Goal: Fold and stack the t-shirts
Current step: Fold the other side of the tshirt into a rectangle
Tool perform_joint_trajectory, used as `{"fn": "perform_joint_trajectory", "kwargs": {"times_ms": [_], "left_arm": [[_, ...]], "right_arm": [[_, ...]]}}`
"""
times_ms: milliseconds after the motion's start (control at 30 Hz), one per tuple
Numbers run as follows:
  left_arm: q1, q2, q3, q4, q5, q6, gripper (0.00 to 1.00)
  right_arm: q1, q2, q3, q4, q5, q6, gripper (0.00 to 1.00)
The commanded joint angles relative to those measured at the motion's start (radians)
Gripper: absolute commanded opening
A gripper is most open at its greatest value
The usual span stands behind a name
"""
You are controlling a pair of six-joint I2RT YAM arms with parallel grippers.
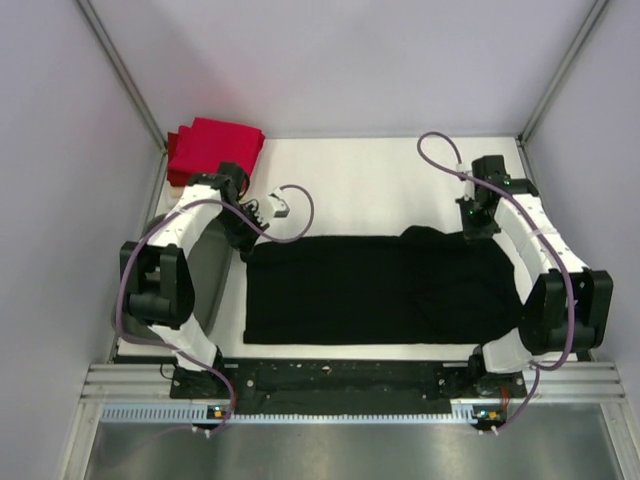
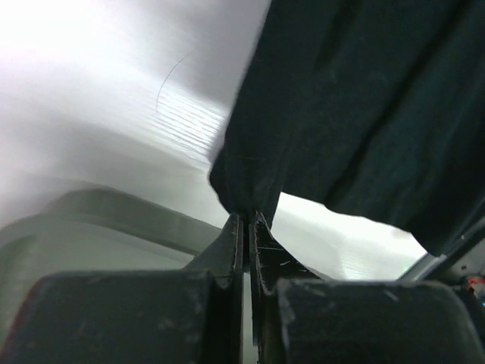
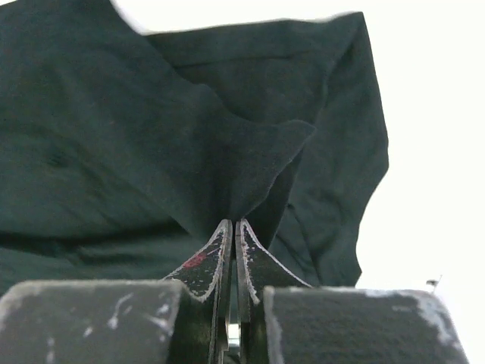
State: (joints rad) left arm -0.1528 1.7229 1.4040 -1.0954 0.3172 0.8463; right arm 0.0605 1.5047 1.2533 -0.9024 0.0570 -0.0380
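Both grippers are pinched tight on cloth. The left gripper (image 2: pixel 246 218) has its jaws pressed together on the far-left corner of the black t-shirt (image 1: pixel 370 290). The right gripper (image 3: pixel 231 224) is clamped the same way on a bunched fold at the shirt's far-right edge. Between them the shirt lies spread across the near half of the white table (image 1: pixel 350 175), with its far-right part rumpled. Folded red t-shirts (image 1: pixel 212 148) sit stacked at the far-left corner, well apart from it. I'd say this is still before the first fold. The next move would call for both grippers to open and let the shirt go, leaving the cloth spread on the table.
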Motion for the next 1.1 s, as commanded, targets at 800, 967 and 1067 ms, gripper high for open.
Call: {"fn": "perform_joint_trajectory", "kwargs": {"times_ms": [800,967,1067], "left_arm": [[-0.048,-0.036,-0.241,0.023,-0.089,0.200,0.29],[-0.048,-0.069,-0.194,-0.058,-0.084,0.223,0.51],[-0.048,-0.105,-0.122,-0.173,-0.028,0.276,0.68]], "right_arm": [[0.013,0.109,-0.169,-0.138,0.283,-0.073,0.03],[0.015,0.078,-0.180,-0.144,0.374,-0.063,0.35],[0.015,0.036,-0.170,-0.144,0.417,-0.057,0.43]]}}
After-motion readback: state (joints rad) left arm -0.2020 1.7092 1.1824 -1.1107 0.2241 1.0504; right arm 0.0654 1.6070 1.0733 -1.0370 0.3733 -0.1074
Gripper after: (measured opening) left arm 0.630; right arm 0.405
